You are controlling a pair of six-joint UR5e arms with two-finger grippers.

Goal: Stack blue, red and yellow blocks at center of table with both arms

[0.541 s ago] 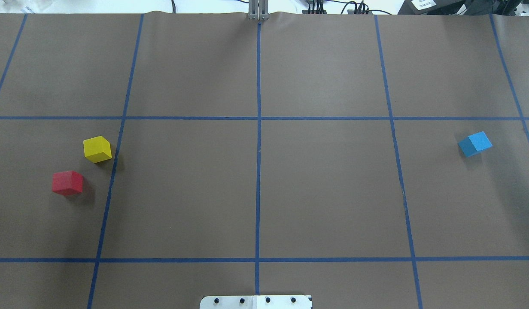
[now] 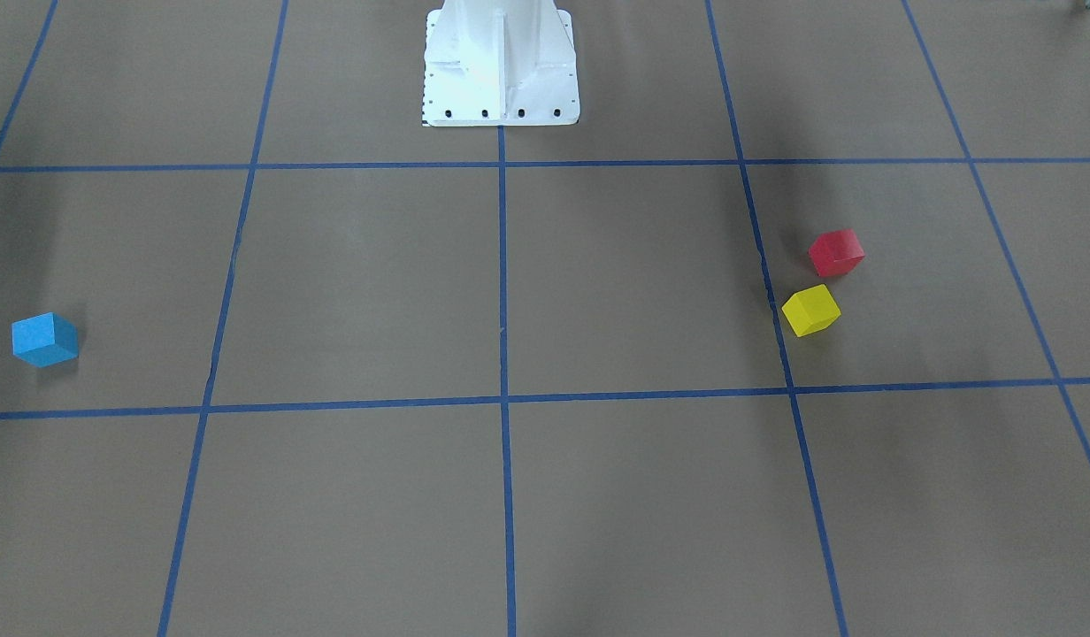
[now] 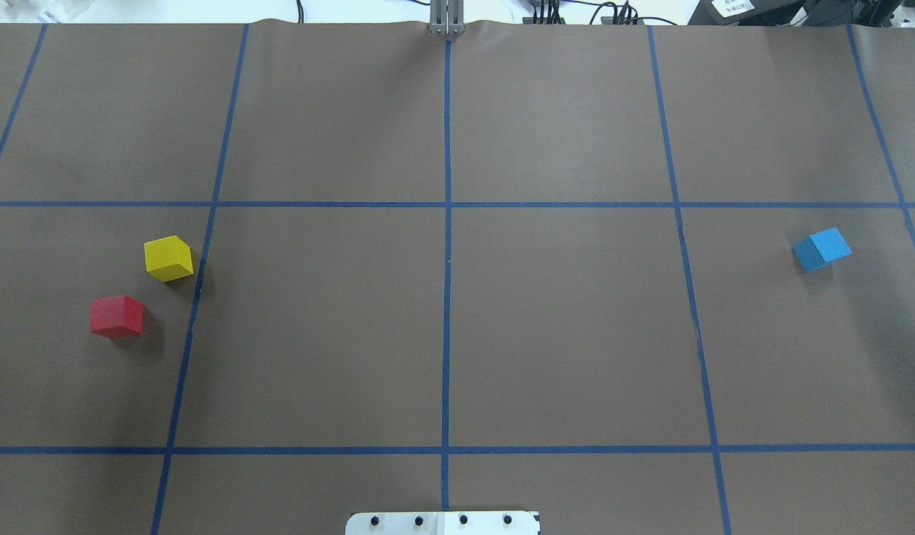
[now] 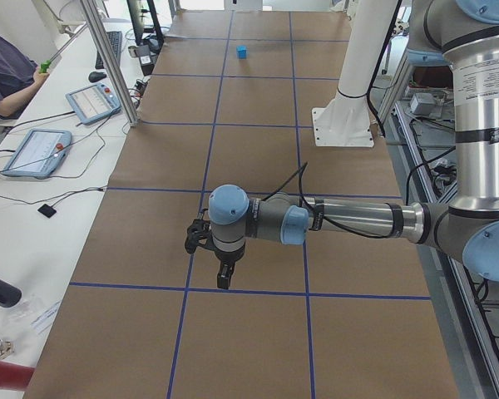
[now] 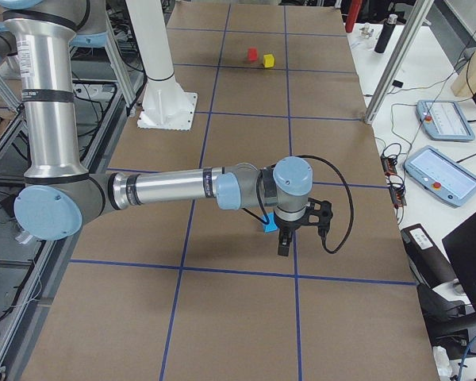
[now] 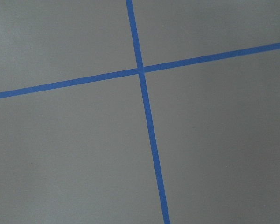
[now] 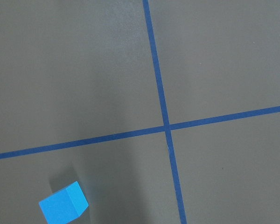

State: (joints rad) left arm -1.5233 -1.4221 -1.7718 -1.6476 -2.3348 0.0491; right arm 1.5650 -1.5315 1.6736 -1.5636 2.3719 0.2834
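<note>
The blue block lies at the table's right side; it also shows in the front view and low in the right wrist view. The yellow block and the red block lie close together at the left, apart from each other. Neither gripper shows in the overhead or front view. In the exterior left view my left gripper hangs above the table near the left end. In the exterior right view my right gripper hovers just beside the blue block. I cannot tell whether either is open or shut.
Blue tape lines divide the brown table into a grid. The white robot base stands at the robot's edge of the table. Tablets and cables lie on a side bench, where an operator sits.
</note>
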